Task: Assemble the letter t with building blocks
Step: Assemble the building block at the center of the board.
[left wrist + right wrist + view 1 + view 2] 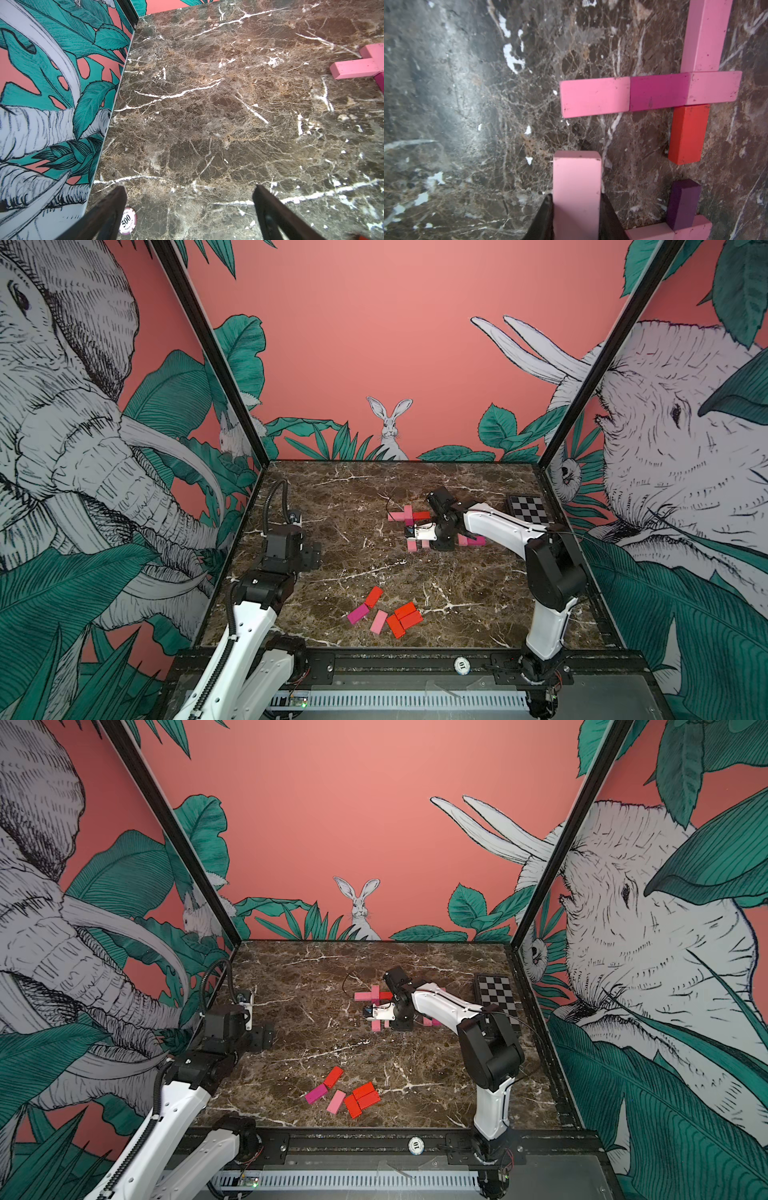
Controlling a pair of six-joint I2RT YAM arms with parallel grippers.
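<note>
My right gripper (576, 197) is clamped tight on a light pink block (576, 172), which sticks out past the fingertips, near the free end of the long bar of a cross. That cross of blocks (658, 93) lies flat on the marble tabletop (353, 564) mid-table. Its bar is a pink, a magenta and a light pink block end to end, and another light pink block (706, 35) and a red block (687, 135) butt its sides as arms. Close to the held block, a dark purple block (683, 203) rests across more pink ones.

In both top views a loose cluster of red, pink and magenta blocks (405, 618) (365, 1096) lies near the front edge, well apart from the cross.

My left gripper (189, 193) hangs wide open by the left wall, nothing between its fingers. A poker chip (127, 221) sits just beside one finger. The checkered board (528, 509) lies far right.
</note>
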